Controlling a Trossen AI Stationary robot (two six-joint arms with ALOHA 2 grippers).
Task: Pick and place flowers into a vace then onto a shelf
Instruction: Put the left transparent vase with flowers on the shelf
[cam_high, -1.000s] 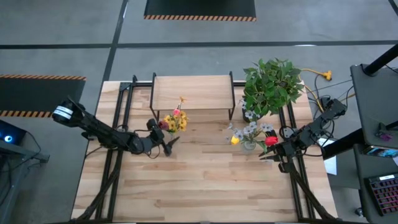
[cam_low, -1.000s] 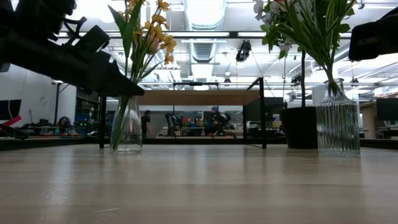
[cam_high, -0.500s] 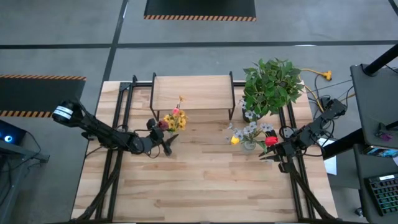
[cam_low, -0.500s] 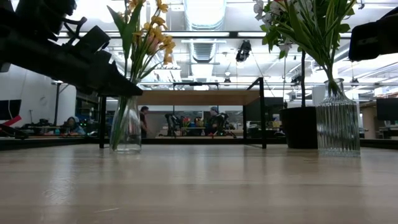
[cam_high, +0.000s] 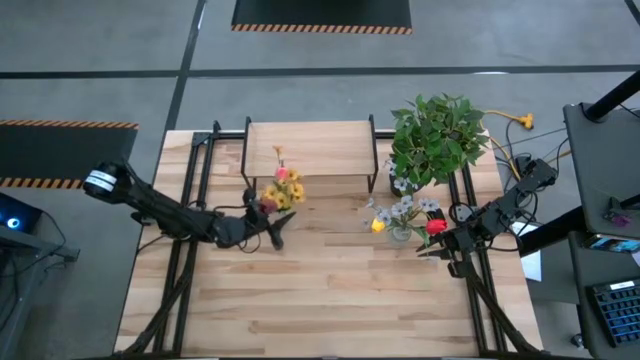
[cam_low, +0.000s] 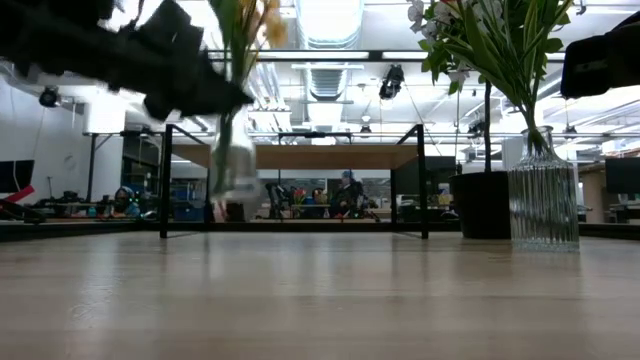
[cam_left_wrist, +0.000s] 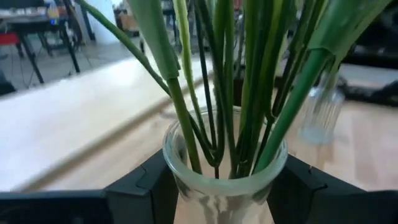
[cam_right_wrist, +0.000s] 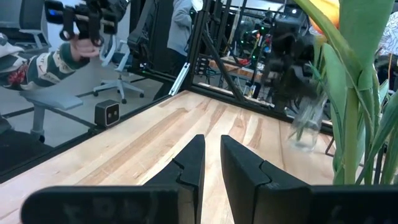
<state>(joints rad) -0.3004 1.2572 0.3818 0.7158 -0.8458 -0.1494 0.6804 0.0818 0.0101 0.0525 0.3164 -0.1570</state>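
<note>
A clear glass vase (cam_low: 232, 160) with yellow, pink and orange flowers (cam_high: 281, 186) is in my left gripper (cam_high: 264, 226), which is shut on it; it hangs above the table in front of the wood-topped shelf (cam_high: 308, 148). A second, ribbed glass vase (cam_low: 543, 190) stands on its base on the table, right of centre, with white-lilac, yellow and red flowers (cam_high: 404, 213). My right gripper (cam_right_wrist: 212, 163) waits beside that vase, toward the right edge, shut and touching nothing. My left gripper pinches the vase at its neck (cam_left_wrist: 219, 194), just under the rim (cam_left_wrist: 186, 175), one dark finger (cam_left_wrist: 142, 190) on each side. The fingers come in about level from the table's left side. The vase is lifted clear of the table, slightly tilted, stems sticking up out of it.
A bushy potted plant (cam_high: 437, 136) stands at the far right, beside the shelf. Black frame rails (cam_high: 196, 190) run along both sides of the table. The near half of the table (cam_high: 320, 300) is bare wood. People show in the room beyond.
My left gripper has risen and moved a little toward the right and the shelf. The vase, which stood on the table, is now lifted clear and slightly tipped, the flowers swaying toward the far edge.
</note>
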